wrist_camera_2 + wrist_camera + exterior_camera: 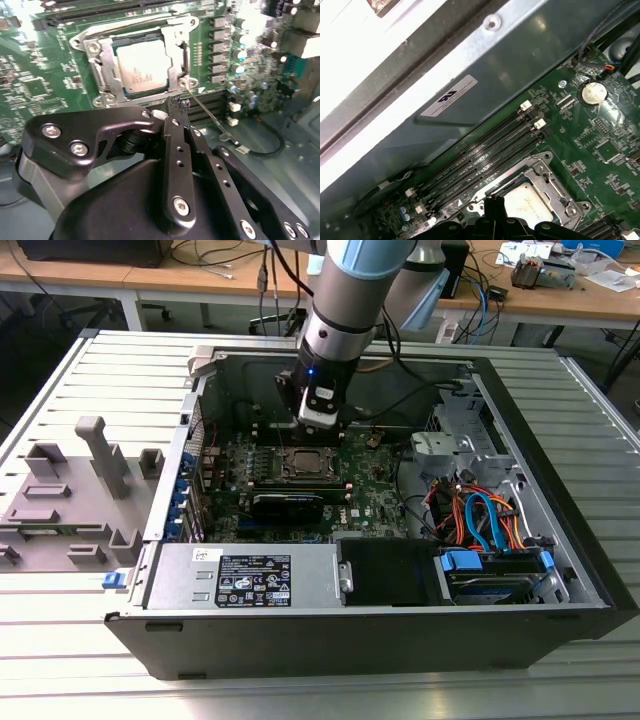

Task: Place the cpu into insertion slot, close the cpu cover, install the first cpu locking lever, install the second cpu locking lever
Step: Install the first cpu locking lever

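In the exterior view, your arm reaches down into an open computer case [300,640] lying on the slatted table [60,660]. The tool [318,423] hangs just above the green circuit board [365,485], beside the cpu [303,464]. In the second wrist view, you can see the cpu [141,67] seated in the insertion slot [82,39], with the cpu cover [103,70] lying flat around its edges. A thin locking lever [207,112] runs out from the slot's corner, just beside the tool [177,105], whose fingers are drawn narrow, with nothing visible between them. In the first wrist view, the tool tip [492,204] sits at the cover's [555,187] edge, near the long memory slots [485,155]; a coin battery [592,92] lies well apart.
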Available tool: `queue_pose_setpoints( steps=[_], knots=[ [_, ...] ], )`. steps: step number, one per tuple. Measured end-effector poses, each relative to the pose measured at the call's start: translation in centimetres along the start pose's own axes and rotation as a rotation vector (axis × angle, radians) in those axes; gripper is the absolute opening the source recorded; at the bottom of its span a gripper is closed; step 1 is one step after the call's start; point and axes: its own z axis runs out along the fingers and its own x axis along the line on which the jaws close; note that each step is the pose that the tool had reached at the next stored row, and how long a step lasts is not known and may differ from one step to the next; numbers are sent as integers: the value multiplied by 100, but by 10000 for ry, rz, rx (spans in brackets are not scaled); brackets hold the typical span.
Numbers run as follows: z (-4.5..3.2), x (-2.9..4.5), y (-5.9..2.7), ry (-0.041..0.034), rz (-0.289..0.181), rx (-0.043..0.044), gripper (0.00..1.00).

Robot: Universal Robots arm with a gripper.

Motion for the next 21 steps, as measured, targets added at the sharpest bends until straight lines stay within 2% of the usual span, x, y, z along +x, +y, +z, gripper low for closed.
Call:
queue_pose_setpoints(
  steps=[1,3,4,6,8,9,10,11,12,13,21],
  knots=[
    [1,0,0,-176,-11,-55,11],
    [2,1,0,-404,-20,-104,11],
    [2,1,-1,-561,-20,-100,11],
    [2,2,-2,-743,-1,10,11],
    [2,2,-2,-925,27,173,11],
    [3,2,-2,-1026,39,236,11],
    [3,2,-2,-1162,51,298,11],
    [3,2,-2,-1292,55,304,11],
    [3,2,-3,-1416,48,241,11],
    [5,3,-3,-1478,42,191,11],
    [6,5,-5,-1483,2,199,11]
  ],
)
